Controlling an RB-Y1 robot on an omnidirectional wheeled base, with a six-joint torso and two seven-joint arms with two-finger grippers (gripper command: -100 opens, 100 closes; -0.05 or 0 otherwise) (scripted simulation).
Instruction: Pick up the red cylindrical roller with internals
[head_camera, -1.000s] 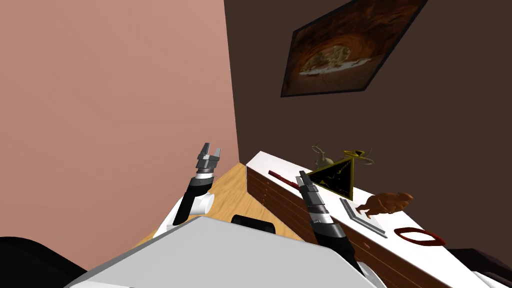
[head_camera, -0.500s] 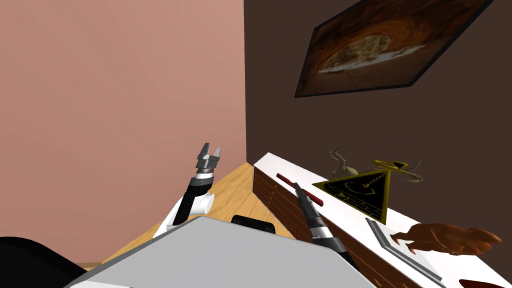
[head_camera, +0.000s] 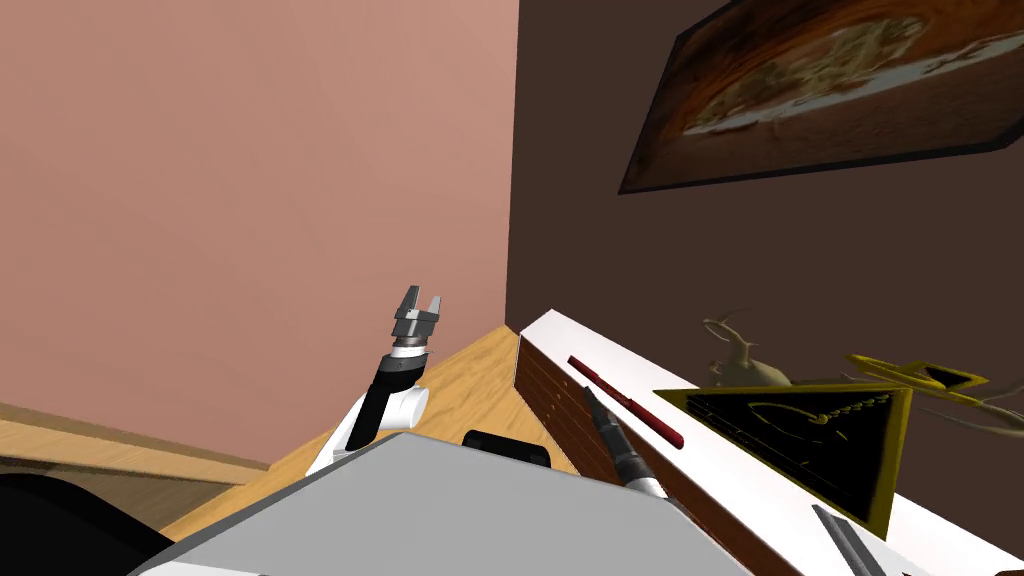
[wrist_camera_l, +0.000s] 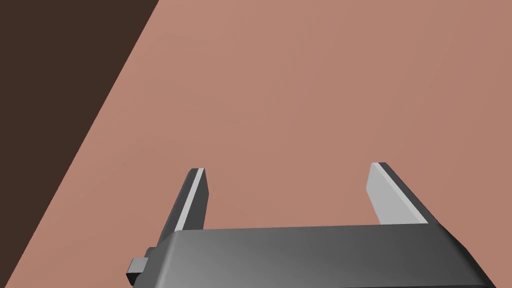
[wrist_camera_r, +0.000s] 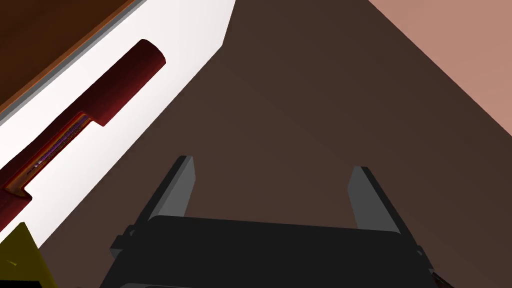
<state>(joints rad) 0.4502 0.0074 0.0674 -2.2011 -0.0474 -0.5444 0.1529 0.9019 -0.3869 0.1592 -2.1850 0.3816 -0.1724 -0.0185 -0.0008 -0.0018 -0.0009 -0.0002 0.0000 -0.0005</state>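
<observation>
Spread wide and gripping nothing, both jaws stand open. In the head view, the right gripper (head_camera: 589, 393) (wrist_camera_r: 272, 166) reaches along the front edge of the brown wooden chest of drawers with a flat white top (head_camera: 600, 358) (wrist_camera_r: 190, 30). The long, dark red cylindrical roller (head_camera: 625, 401) (wrist_camera_r: 122, 82) lies flat on that top, near the edge, at about one o'clock from the fingertips, close but apart. One stretch of it is cut away, showing thin inner parts. A black triangular plaque with a yellow rim (head_camera: 810, 440) stands at four o'clock from the roller. The left gripper (head_camera: 418, 305) (wrist_camera_l: 287, 170) is raised at ten o'clock from the right one, over the pale wooden floor (head_camera: 470, 380).
</observation>
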